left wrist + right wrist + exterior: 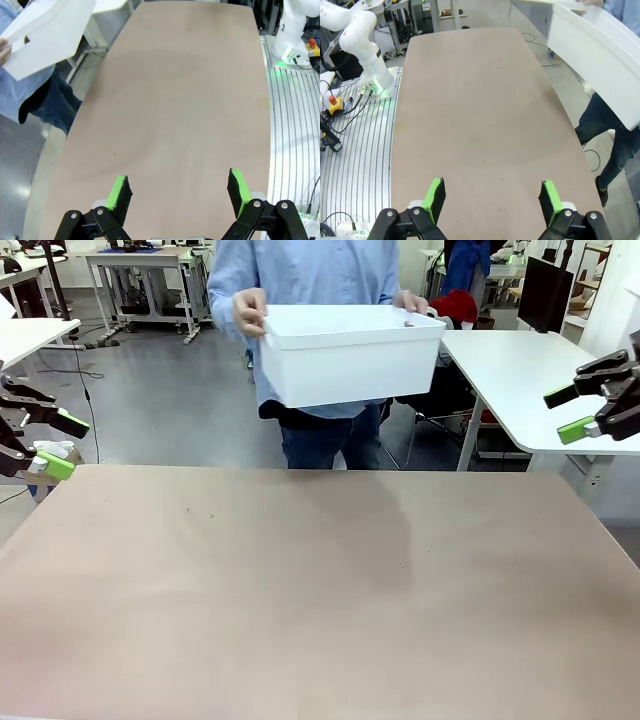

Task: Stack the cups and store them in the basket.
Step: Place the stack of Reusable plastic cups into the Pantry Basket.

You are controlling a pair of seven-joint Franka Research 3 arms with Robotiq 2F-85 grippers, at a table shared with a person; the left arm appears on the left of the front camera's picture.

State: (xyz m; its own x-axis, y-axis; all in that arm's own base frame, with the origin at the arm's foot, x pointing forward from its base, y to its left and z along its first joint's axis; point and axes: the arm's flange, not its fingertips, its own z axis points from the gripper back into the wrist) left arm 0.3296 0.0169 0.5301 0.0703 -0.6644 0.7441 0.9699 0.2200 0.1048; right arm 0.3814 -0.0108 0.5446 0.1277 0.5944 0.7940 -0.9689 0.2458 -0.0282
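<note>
The basket point(350, 365) is held above the table's point(320, 580) far edge by the person's hands point(250, 312). It is judged light, stiff and smooth-walled (best taken at the rolled rim). The left gripper point(52, 445) and right gripper point(568, 412) are parked wide apart with jaws spread, empty.

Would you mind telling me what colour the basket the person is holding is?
The basket is plain white; the front view shows it best.

- You see the basket point(350, 360) as smooth white plastic with a slight sheen.
- Below the basket, your table point(300, 590) looks matt, smooth, pinkish-beige laminate.
</note>
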